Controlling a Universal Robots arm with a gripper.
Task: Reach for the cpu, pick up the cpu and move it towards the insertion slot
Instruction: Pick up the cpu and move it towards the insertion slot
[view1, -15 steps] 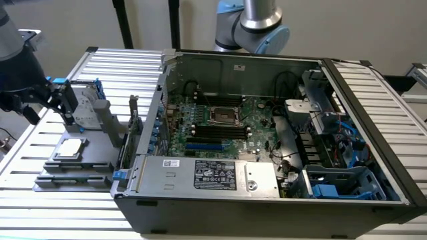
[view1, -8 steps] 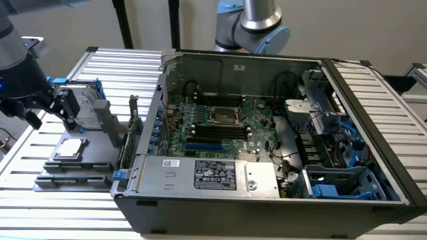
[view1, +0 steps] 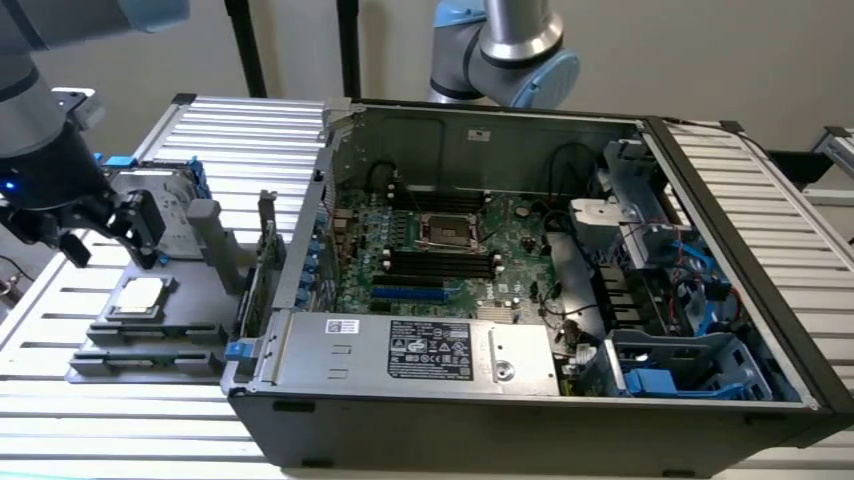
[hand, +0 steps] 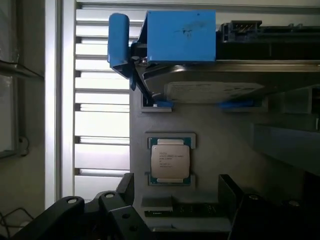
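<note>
The cpu (view1: 140, 297) (hand: 170, 162), a small silvery square chip with a pale rim, lies flat in a recess of the grey holder plate (view1: 187, 300) at the exterior view's left, outside the computer case. My gripper (view1: 107, 240) (hand: 176, 186) hangs above and just behind it, open, its black fingers (hand: 125, 187) spread wider than the chip and clear of it. The insertion slot (view1: 447, 230), a shiny metal frame around a dark centre, sits on the motherboard inside the open case, well to the exterior view's right of the chip.
A silver hard drive with blue rails (hand: 200, 75) (view1: 160, 195) stands on the holder just beyond the cpu. The case's upright wall (view1: 287, 270) separates holder and motherboard. Black memory slots (view1: 441, 262) flank the socket. A second arm (view1: 514, 50) stands behind the case.
</note>
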